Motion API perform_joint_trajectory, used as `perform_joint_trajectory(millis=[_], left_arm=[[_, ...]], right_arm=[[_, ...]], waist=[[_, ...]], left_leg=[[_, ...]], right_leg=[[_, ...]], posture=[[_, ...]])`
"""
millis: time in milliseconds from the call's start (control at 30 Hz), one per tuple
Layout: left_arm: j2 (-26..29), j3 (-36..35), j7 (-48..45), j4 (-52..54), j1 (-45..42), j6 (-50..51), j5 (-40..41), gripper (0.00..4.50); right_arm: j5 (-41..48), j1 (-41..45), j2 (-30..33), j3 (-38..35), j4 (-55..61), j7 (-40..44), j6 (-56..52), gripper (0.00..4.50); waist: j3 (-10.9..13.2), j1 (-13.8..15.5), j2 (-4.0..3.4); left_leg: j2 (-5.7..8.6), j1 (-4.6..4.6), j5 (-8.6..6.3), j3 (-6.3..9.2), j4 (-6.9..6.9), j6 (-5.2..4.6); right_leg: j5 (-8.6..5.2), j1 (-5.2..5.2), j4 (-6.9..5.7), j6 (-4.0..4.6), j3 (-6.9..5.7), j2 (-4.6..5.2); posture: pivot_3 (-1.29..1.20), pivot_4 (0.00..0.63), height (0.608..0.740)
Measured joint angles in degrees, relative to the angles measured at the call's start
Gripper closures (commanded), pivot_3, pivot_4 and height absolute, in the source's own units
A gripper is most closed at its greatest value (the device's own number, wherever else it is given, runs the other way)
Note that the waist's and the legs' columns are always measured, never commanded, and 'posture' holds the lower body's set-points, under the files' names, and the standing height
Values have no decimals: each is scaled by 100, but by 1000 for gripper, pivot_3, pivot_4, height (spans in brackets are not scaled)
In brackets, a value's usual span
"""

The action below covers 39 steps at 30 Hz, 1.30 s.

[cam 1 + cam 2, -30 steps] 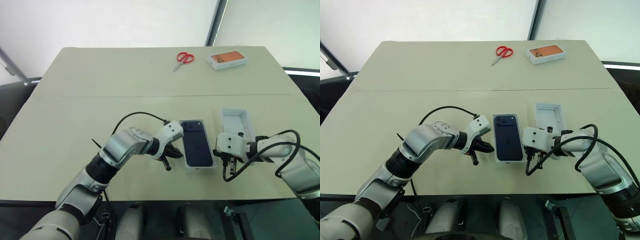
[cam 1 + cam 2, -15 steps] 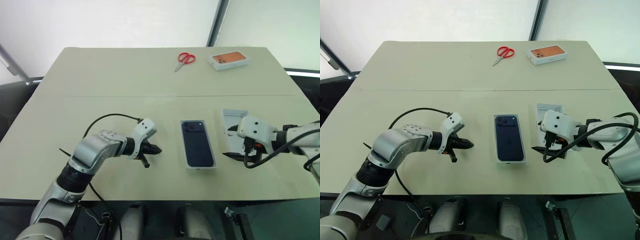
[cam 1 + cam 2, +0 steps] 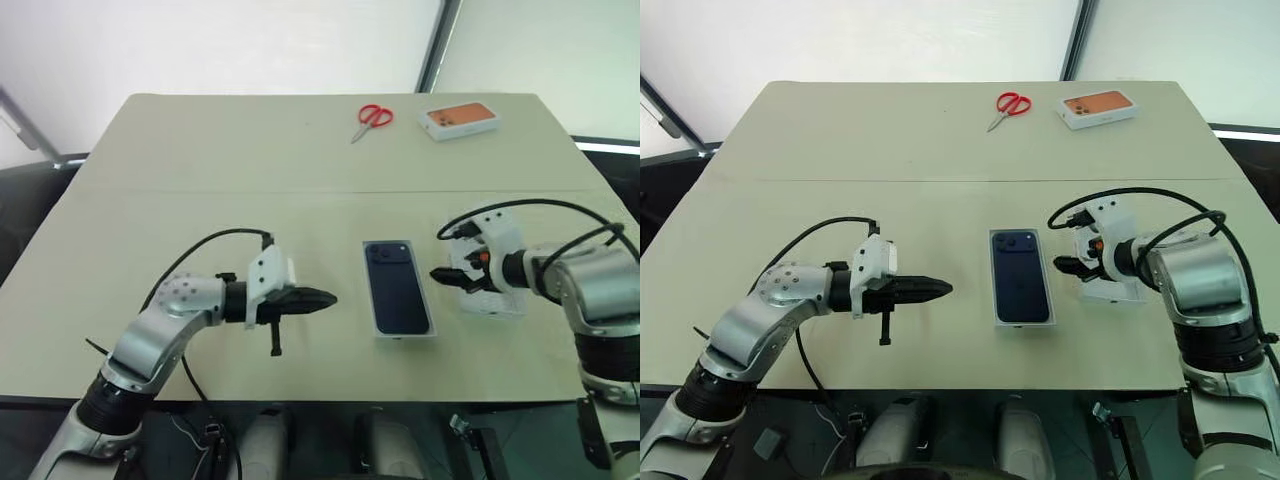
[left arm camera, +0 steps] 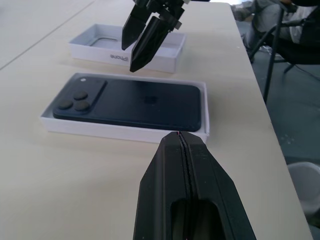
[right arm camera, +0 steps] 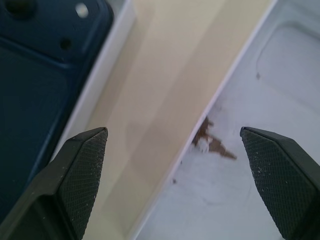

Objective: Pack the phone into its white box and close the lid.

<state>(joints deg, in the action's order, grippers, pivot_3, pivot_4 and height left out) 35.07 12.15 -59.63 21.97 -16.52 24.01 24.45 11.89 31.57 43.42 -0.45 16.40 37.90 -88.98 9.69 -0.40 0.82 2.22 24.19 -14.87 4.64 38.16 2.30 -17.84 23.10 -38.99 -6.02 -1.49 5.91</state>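
Table [image 3: 250,160]: beige, seamed | left claw [image 3: 325,297]: closed, empty | right claw [image 3: 447,277]: wide

Red-handled scissors [image 3: 371,118] are lying near the far edge of the beige table [image 3: 200,200], with a white box with an orange top [image 3: 460,119] sitting just beside them. A person's clothed legs [image 4: 280,25] are showing past the table's edge.

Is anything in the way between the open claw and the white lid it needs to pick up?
Nothing visible is. The right gripper hangs open right over the lid's near edge, with bare table under one finger and the lid under the other. The phone already lies in the white box beside it.
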Motion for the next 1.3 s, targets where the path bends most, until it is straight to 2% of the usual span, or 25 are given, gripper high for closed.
perform_joint_trajectory(millis=[133, 233, 367, 467, 633, 833, 900, 967, 1133, 1200, 1267, 1300], left_arm=[[71, 0, -182, -166, 4, -127, -5, 4500], [68, -9, -207, -234, -4, -212, -5, 4500], [60, -58, -202, -284, -1, -281, -7, 4500], [54, -88, -137, -310, 0, -324, -18, 4500], [51, -232, 29, -402, 48, -344, -47, 4500], [-30, -530, 385, -747, 153, -536, -142, 4500], [-26, -765, 525, -932, 197, -558, -144, 4500], [-7, -916, 604, -1092, 219, -584, -163, 4500], [24, -1005, 670, -1408, 208, -656, -271, 4500], [33, -1083, 670, -1524, 142, -711, -279, 4500], [44, -1112, 671, -1608, 48, -729, -303, 4500], [41, -1110, 668, -1610, 30, -740, -306, 4500]], right_arm=[[24, 92, -80, 0, -67, -405, -311, 68], [69, 167, -335, -93, -267, -748, -313, 834], [282, 239, -467, -231, -386, -1032, -313, 3020], [426, 283, -547, -257, -436, -1242, -313, 4467], [752, 383, -699, -557, -572, -1599, -315, 4467], [1562, 1286, -724, -1250, -508, -1530, -314, 4467], [2566, 1501, -725, -1694, -460, -1372, -314, 4467], [3644, 1512, -779, -1972, -534, -1553, -313, 4467], [6676, 1314, -1141, -2022, -1249, -3132, -285, 4467], [8640, 760, -942, -1377, -1258, -4287, 567, 4467], [9592, 202, -1363, -855, -1148, -5023, 1194, 4467], [9733, 26, -1620, -740, -1127, -5238, 1368, 4467]], waist=[[0, -26, 0], [0, -52, 0], [0, -50, 0], [0, -42, 0], [1, -47, -2], [9, -57, -14], [8, -47, -13], [8, -41, -13], [9, -38, -13], [3, -36, 0], [5, -66, 1], [6, -91, -1]], left_leg=[[-2, -1, -2, 0, -1, -4], [-5, -4, -2, -2, -2, -4], [-6, -4, -2, -2, -2, -4], [-5, -4, -2, -3, -2, -4], [-5, -4, -2, -3, -2, -5], [-11, -2, -2, -4, -5, -5], [-13, -2, -2, -2, -6, -5], [-13, -2, -2, -4, -5, -5], [-12, 4, -2, -5, -3, -6], [-15, 9, -3, 2, 0, -9], [-15, 10, -3, -3, 1, -10], [-16, 9, -3, -4, 2, -10]], right_leg=[[0, 2, -3, 0, -8, -5], [0, 2, -7, -1, -7, -8], [0, 2, -9, -1, -7, -10], [0, 2, -9, -1, -6, -9], [0, 4, -10, -2, -5, -10], [0, 14, -13, -2, -3, -17], [0, 11, -13, -2, -5, -18], [1, 8, -12, -2, -4, -15], [1, 11, -13, -2, -5, -11], [0, 9, -10, -2, -12, -10], [0, 11, -15, -2, -14, -13], [1, 12, -17, -2, -11, -15]], posture=[[0, 150, 697], [0, 150, 697], [0, 150, 697], [0, 150, 697], [0, 150, 697], [0, 150, 697], [0, 150, 697], [0, 150, 697], [0, 150, 697], [0, 150, 697], [0, 150, 697], [0, 150, 697]])
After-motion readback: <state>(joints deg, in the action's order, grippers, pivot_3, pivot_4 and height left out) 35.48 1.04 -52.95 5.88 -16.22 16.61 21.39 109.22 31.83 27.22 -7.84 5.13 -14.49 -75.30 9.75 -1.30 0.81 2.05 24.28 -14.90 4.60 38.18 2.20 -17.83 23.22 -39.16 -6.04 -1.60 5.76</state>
